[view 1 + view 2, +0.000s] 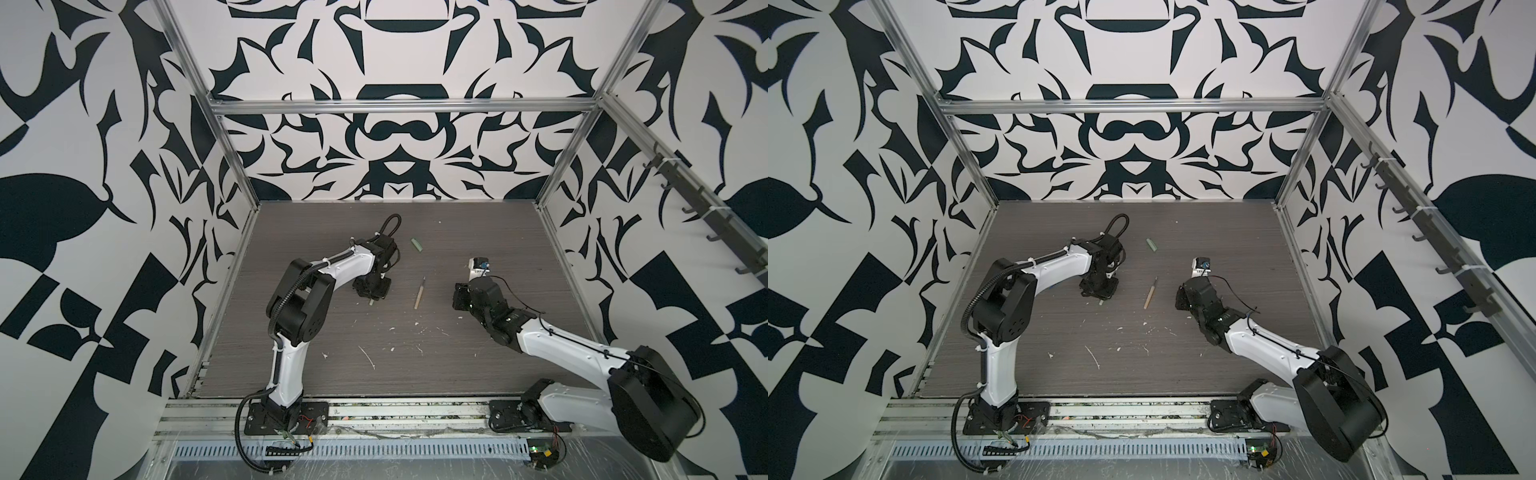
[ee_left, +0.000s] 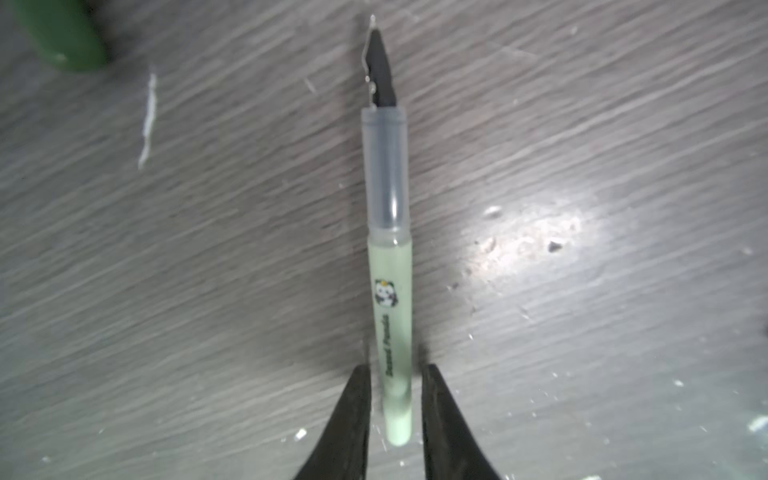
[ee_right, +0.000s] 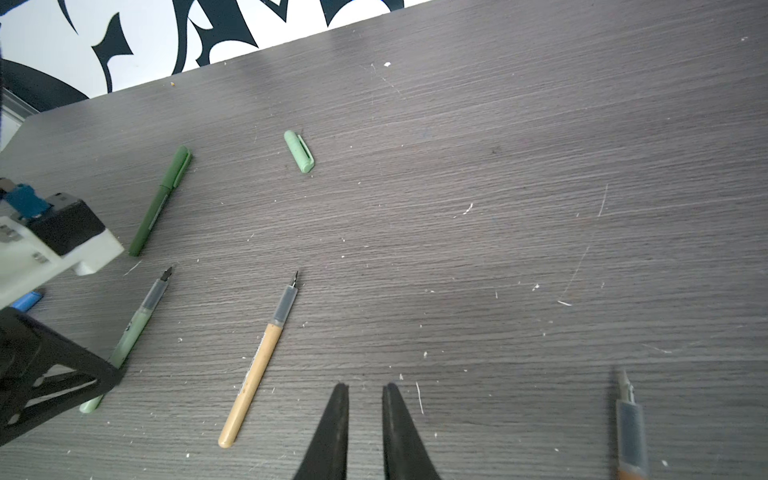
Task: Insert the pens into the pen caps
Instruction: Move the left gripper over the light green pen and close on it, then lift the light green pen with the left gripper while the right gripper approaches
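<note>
The pale green pen (image 2: 388,291) lies on the table with its dark tip pointing away. My left gripper (image 2: 397,368) stands open astride its rear end, a thin gap on each side. In both top views this gripper (image 1: 371,297) (image 1: 1098,296) points down and hides most of that pen. The pale green cap (image 1: 417,244) (image 3: 299,151) lies apart, further back. A tan pen (image 1: 419,293) (image 3: 257,361) lies uncapped mid-table. My right gripper (image 3: 365,386) (image 1: 459,297) hovers slightly open and empty beside it. A dark green pen (image 3: 160,199) wears its cap.
An uncapped pen with an orange-brown body (image 3: 631,424) lies beside my right gripper. A blue cap (image 3: 29,300) peeks out behind the left arm's camera block (image 3: 54,237). A dark green rounded end (image 2: 62,37) shows near the left gripper. White flecks (image 1: 368,357) litter the table.
</note>
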You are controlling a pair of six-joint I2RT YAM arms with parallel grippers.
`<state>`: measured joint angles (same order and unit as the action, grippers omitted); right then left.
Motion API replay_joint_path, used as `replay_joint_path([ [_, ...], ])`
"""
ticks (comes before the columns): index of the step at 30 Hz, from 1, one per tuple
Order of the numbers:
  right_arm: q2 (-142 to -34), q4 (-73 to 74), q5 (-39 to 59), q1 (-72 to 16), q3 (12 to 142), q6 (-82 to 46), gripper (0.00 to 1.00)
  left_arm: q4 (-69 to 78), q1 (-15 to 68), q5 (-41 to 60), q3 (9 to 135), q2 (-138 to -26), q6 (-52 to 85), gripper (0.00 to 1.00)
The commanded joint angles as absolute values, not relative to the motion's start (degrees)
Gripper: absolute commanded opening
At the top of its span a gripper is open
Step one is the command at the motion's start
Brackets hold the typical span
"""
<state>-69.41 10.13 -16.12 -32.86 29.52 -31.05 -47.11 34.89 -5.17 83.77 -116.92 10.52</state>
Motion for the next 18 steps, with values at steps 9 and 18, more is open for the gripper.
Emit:
replay_joint_path([
  [9,-68.47,9.78,-15.15,-33.0,31.3,-30.5,0.19,-42.07,35.11,-3.25,81.04,-116.25,10.41,0.15],
  [18,-67.22,8.58,-11.53,-32.97,32.38,-29.7,0.19,-38.02,36.5,-0.72,78.89,-110.72,10.94,0.08],
])
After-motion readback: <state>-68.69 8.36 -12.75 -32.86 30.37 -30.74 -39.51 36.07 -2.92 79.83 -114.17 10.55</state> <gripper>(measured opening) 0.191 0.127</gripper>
